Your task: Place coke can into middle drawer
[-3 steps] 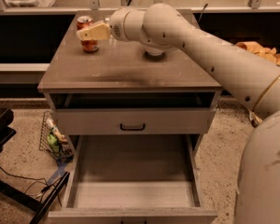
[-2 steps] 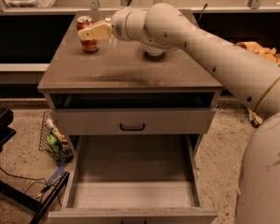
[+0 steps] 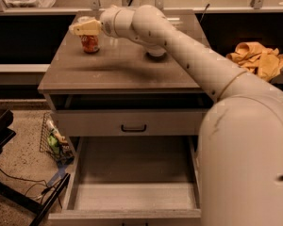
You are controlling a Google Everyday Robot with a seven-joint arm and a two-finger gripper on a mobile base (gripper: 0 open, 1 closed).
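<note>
The coke can (image 3: 90,43), red-orange with white lettering, stands upright at the back left of the grey cabinet top (image 3: 118,72). My gripper (image 3: 84,28) reaches in from the right and sits at the can's upper part, one finger in front of it. The gripper is open and does not hold the can. The middle drawer (image 3: 132,168) is pulled wide open below, at the bottom of the view, with a pale bare floor and nothing in it. My arm crosses the cabinet top from the right.
The upper drawer with a small black handle (image 3: 133,127) is slightly open above the middle one. A white bowl (image 3: 155,53) is mostly hidden behind my arm. A wire basket (image 3: 54,140) and cables lie on the floor at left. An orange cloth (image 3: 257,58) lies at right.
My gripper has moved left further across the can's upper part. The can stands in the same place.
</note>
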